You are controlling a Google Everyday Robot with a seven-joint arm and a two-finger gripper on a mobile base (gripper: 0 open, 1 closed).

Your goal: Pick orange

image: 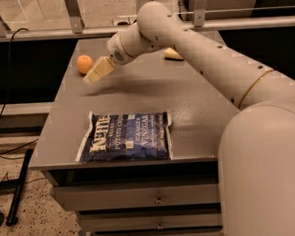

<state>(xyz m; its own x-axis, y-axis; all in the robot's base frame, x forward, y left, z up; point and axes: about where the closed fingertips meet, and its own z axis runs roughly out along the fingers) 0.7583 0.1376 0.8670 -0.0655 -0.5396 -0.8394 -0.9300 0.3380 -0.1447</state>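
The orange [84,63] is a small round fruit on the far left part of the grey table [186,102]. My gripper [95,73] hangs above the table just right of and slightly nearer than the orange, close to it but apart. Its pale fingers point down and to the left. Nothing shows between them. The white arm reaches in from the right and fills the lower right of the view.
A blue chip bag [125,136] lies flat near the table's front edge. A pale yellow sponge [173,54] sits at the back, partly hidden behind the arm. Drawers are below the tabletop. A railing runs behind the table.
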